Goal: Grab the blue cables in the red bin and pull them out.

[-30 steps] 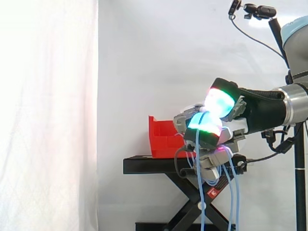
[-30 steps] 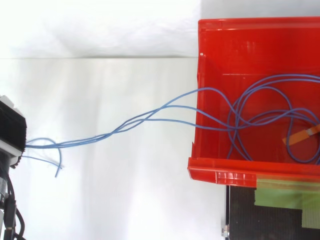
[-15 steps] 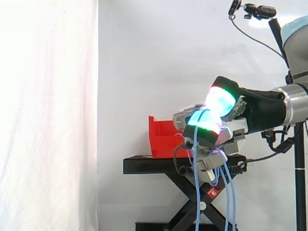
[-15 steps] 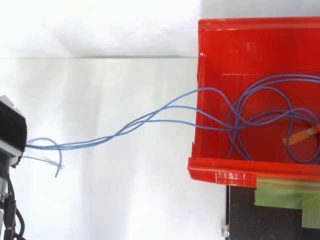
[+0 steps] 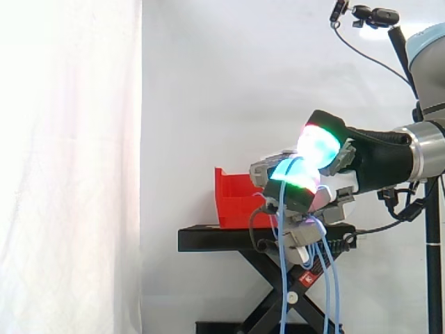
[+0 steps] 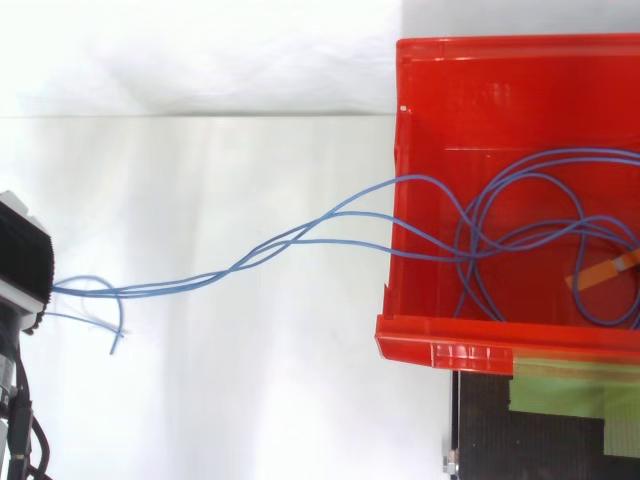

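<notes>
In the side view my hand (image 5: 316, 177) hovers in front of the red bin (image 5: 236, 202), its glowing green and red fingertips (image 5: 297, 175) curled round the blue cables (image 5: 284, 278), whose loose ends hang down past the stand. From above, the blue cables (image 6: 300, 240) stretch from the hand's black edge (image 6: 22, 265) at the far left, over the wall of the red bin (image 6: 480, 340), to loops coiled on the bin floor. A short orange tag (image 6: 600, 270) lies among those loops.
The bin sits on a black scissor stand (image 5: 264, 240). Green tape (image 6: 560, 385) runs along the stand below the bin's front lip. A white curtain hangs behind, and a camera on a pole (image 5: 368, 15) stands at the upper right.
The hanging cable ends have swung slightly left under the hand. The hand and the loops in the bin have barely moved.
</notes>
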Action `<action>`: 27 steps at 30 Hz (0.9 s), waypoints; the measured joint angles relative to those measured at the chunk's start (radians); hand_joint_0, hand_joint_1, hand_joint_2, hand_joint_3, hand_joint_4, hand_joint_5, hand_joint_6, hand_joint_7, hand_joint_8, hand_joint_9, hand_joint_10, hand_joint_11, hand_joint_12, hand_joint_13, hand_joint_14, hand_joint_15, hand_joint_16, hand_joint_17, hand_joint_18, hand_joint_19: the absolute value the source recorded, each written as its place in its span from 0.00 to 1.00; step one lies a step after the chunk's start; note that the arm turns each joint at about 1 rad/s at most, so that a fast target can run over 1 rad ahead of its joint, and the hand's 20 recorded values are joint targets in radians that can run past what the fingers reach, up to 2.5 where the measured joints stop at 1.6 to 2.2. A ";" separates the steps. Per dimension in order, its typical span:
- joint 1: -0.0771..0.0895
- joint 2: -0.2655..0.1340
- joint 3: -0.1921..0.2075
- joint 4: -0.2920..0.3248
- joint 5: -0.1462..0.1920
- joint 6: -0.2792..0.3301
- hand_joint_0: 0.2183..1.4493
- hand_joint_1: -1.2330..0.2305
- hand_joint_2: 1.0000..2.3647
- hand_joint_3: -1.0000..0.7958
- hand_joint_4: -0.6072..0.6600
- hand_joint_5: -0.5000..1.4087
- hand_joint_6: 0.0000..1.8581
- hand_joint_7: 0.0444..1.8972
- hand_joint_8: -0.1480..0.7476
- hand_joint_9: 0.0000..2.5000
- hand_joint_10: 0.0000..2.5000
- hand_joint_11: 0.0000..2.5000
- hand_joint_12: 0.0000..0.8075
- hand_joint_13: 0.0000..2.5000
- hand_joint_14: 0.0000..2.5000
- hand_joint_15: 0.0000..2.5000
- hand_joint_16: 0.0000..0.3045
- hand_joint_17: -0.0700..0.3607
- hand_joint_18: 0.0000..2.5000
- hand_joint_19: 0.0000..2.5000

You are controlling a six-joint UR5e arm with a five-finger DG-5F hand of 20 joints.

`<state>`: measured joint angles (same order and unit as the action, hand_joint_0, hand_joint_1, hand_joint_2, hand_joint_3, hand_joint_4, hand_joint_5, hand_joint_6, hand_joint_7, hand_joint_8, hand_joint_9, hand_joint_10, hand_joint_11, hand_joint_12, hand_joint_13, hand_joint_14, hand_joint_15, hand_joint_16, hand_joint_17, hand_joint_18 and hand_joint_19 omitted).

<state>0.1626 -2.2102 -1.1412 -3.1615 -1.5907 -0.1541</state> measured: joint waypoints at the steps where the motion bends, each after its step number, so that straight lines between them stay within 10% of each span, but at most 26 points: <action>1: 0.000 0.000 0.000 0.000 0.000 0.000 0.60 0.19 0.00 0.00 0.32 0.64 0.61 0.25 0.36 0.51 0.01 0.57 0.43 0.41 0.01 0.47 0.14 0.39 0.29 0.35; 27: 0.000 0.000 0.000 0.000 0.000 0.000 0.59 0.20 0.00 0.00 0.34 0.64 0.60 0.25 0.37 0.51 0.01 0.56 0.43 0.42 0.01 0.45 0.14 0.39 0.31 0.35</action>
<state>0.1626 -2.2104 -1.1411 -3.1615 -1.5908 -0.1542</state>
